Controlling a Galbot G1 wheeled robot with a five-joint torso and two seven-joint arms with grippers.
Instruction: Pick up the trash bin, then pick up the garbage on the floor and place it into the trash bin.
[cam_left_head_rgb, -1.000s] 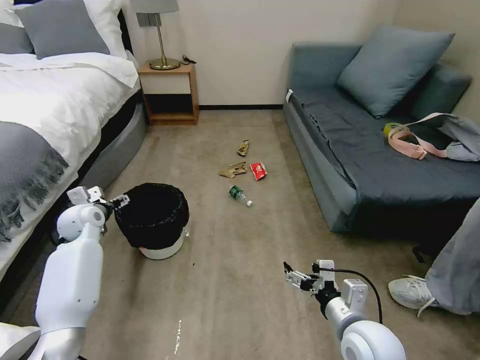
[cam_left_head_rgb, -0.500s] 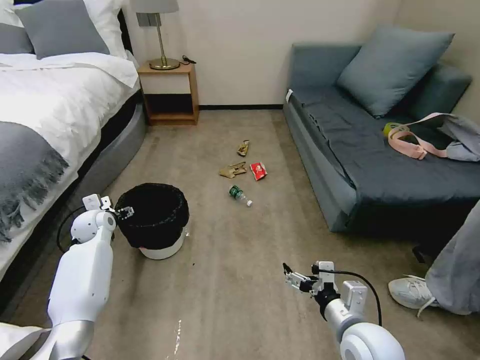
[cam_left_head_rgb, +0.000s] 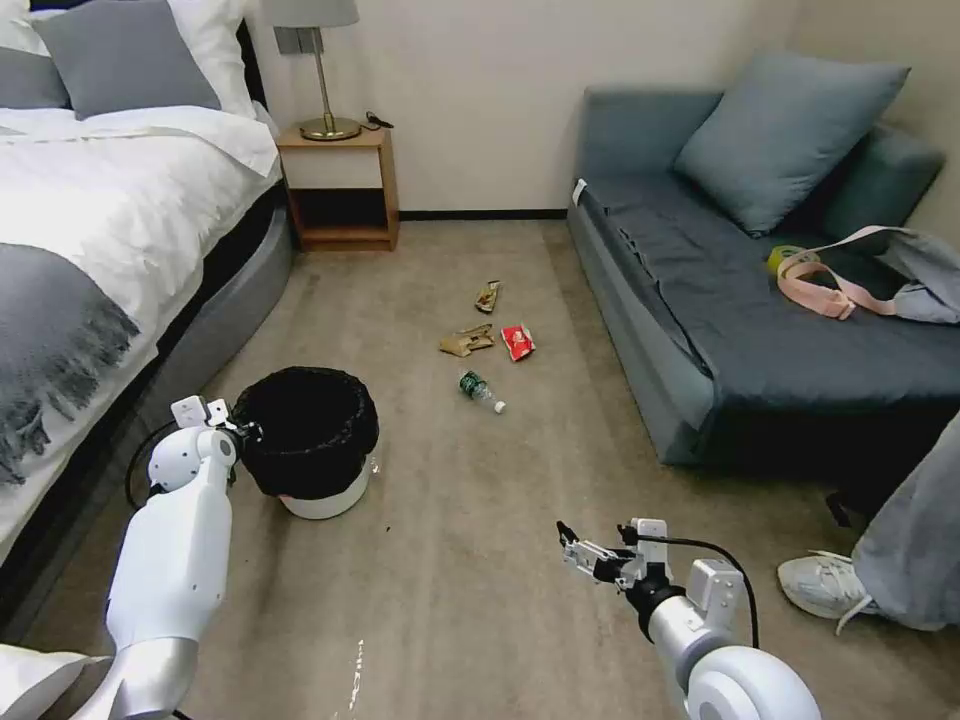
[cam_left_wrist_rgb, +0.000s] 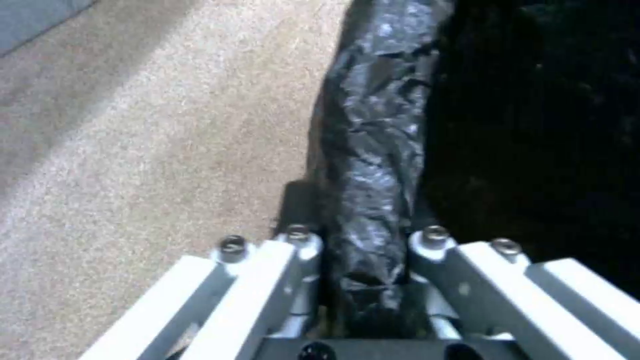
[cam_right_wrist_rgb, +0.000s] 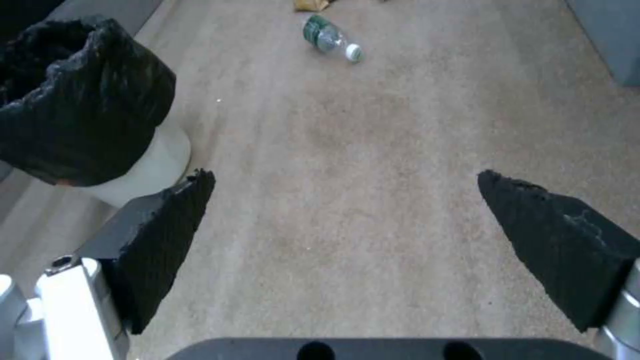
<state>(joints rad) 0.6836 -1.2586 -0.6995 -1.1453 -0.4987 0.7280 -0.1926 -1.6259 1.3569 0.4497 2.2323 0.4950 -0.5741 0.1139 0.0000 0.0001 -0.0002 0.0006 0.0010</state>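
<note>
Over the last second the left arm had come down and in: its wrist, which earlier sat higher beside the bin, had dropped until the left gripper (cam_left_head_rgb: 246, 430) was at the near-left rim of the trash bin (cam_left_head_rgb: 310, 440). The right arm had barely shifted, and the bin and the litter lay where they were before.

In the left wrist view the left gripper (cam_left_wrist_rgb: 365, 260) straddled the rim, one finger outside over the carpet and the other inside over the dark interior, with the folded black bag (cam_left_wrist_rgb: 373, 150) running between them. The fingers sat close against the bag on both sides, but whether they were pressed tight on it could not be told. The bin stood on the floor, its pale base (cam_left_head_rgb: 325, 498) showing under the bag. Its inside looked only black, and no contents could be made out.

The right gripper (cam_left_head_rgb: 572, 545) hung low over bare carpet, well apart from the bin, which lay ahead of it and to its left. Its dark pads (cam_right_wrist_rgb: 167, 235) were spread wide with nothing between them.

The garbage lay ahead of the right gripper and beyond the bin: the bottle (cam_left_head_rgb: 479, 390) nearest, then the red packet (cam_left_head_rgb: 516, 341) and the tan wrapper (cam_left_head_rgb: 466, 341) near each other, and the gold-brown wrapper (cam_left_head_rgb: 487, 295) farthest. The bottle (cam_right_wrist_rgb: 329, 38) also showed from the right wrist, lying on its side.
</note>
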